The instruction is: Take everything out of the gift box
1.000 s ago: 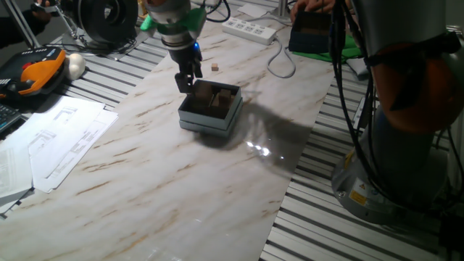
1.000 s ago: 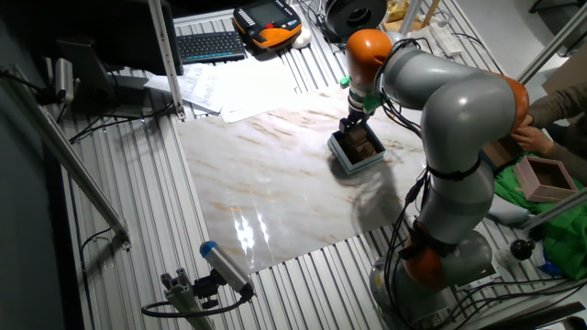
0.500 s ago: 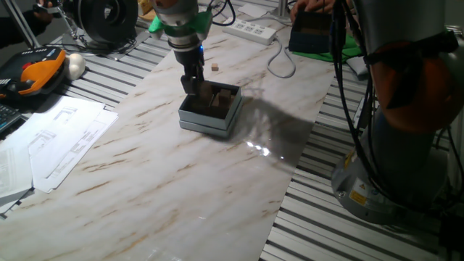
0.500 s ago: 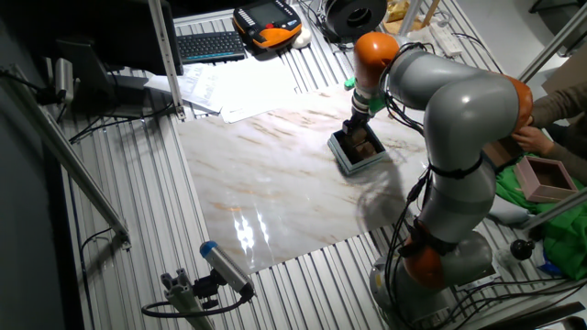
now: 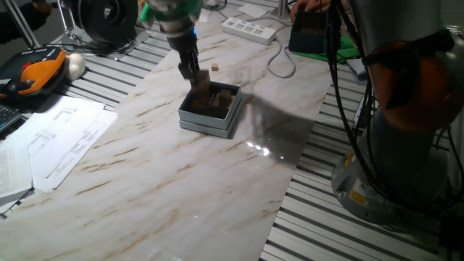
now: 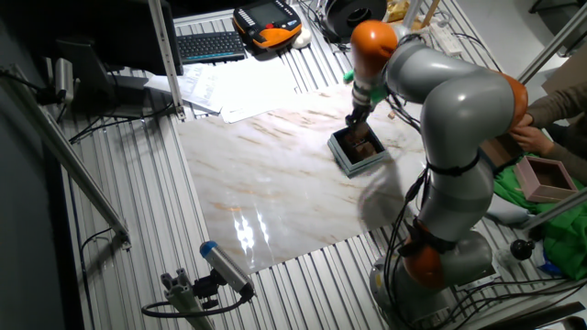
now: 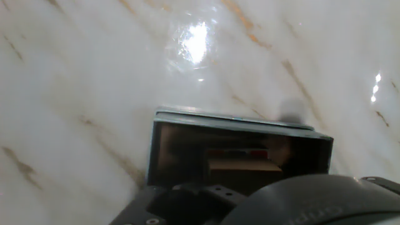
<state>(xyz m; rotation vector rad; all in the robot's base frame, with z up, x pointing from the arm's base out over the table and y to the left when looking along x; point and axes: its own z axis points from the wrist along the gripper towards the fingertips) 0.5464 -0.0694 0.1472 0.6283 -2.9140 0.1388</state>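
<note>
Desk of pale marble carries the gift box near its middle, light wooden blocks inside. Tool hangs above the box's far rim; whether it's clenched, I cannot tell.

Gift box sits mid-bench on the marble sheet, open top, so access is from above only; walls block side entry. Inside is crowded: tan block w/ puzzle cube just behind it, little gap between contents and walls. Gripper hangs over the box's far rim, taking up that edge. Beyond box: tiny brown bit, then power strip and cable. Papers well off to one side. Marble nearer the one fixed view's camera than the box is bare; robot base stands off the bench edge.
</note>
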